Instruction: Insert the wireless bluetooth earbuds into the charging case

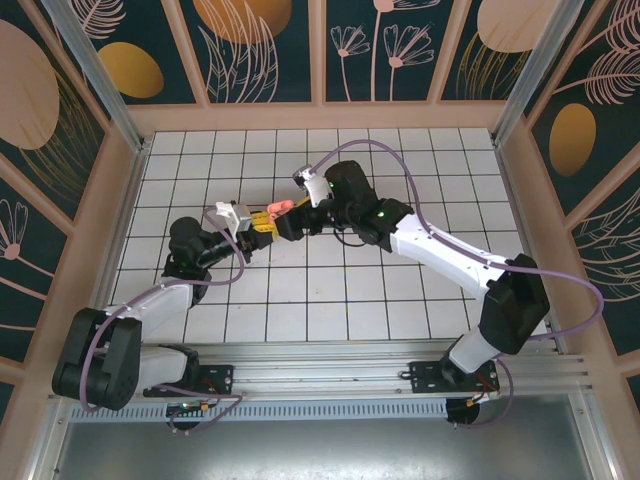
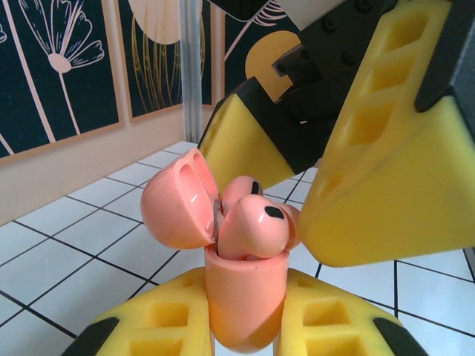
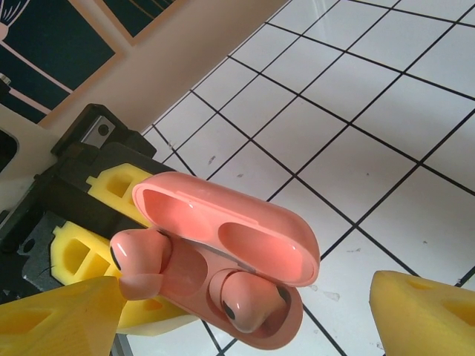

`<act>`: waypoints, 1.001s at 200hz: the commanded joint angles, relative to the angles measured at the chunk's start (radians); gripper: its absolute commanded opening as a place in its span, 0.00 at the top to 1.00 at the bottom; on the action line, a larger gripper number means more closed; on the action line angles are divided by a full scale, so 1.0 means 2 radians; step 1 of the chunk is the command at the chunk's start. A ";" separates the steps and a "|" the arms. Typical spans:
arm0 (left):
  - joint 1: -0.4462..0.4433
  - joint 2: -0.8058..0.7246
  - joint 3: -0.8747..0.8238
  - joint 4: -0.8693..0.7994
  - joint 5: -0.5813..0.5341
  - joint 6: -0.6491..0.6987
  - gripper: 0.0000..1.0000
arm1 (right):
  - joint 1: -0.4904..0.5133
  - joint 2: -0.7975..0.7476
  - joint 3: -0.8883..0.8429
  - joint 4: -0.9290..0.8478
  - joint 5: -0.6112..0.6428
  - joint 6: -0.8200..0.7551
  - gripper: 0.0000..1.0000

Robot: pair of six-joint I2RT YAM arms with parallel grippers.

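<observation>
My left gripper (image 2: 245,319) is shut on the lower half of a coral-orange charging case (image 2: 243,297), held upright with its lid (image 2: 177,199) hinged open. Two coral earbuds sit in the case. One earbud (image 3: 249,302) lies low in its slot. The other earbud (image 3: 138,261) sticks up from its slot and touches one finger (image 3: 63,319) of my right gripper (image 3: 241,304), which is open around the case. In the top view both grippers meet mid-table at the case (image 1: 280,208). The pale whitish-pink buds are out of view.
The floor is white tile with black grid lines (image 1: 400,300). Wooden-framed patterned walls (image 1: 320,50) enclose it on three sides. The right arm's purple cable (image 1: 400,160) loops over the back of the table. The right gripper's yellow fingers (image 2: 386,170) crowd the case from above.
</observation>
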 commanded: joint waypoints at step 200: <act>-0.002 -0.002 0.011 0.033 0.031 -0.006 0.94 | -0.049 -0.054 -0.043 0.093 -0.107 0.049 0.13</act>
